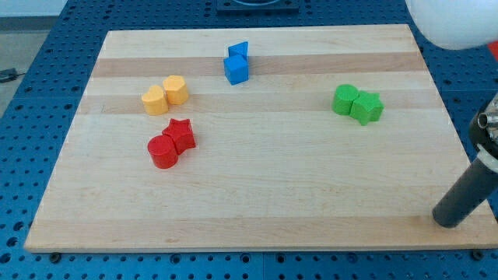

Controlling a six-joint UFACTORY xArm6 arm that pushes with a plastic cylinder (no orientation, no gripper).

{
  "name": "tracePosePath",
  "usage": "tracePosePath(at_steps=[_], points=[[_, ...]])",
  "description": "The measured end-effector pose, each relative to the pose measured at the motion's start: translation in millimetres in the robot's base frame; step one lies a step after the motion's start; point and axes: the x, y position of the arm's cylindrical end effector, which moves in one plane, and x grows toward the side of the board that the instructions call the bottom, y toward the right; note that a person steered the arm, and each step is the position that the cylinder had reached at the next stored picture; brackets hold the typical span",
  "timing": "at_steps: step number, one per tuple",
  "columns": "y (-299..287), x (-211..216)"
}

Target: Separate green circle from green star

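Observation:
The green circle and the green star sit touching each other at the right of the wooden board, the circle on the star's left. My tip rests on the board near its bottom right corner, well below and to the right of the green pair, touching no block.
A red circle and a red star touch at the left centre. Two yellow blocks sit above them. Two blue blocks stand near the top middle. The board's right edge is close to my tip.

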Motion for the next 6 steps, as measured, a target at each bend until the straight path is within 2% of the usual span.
tracePosePath(at_steps=[1, 2, 3, 4, 6], points=[[-11, 0], [-47, -31], [-67, -81], [-108, -117], [-219, -159]])
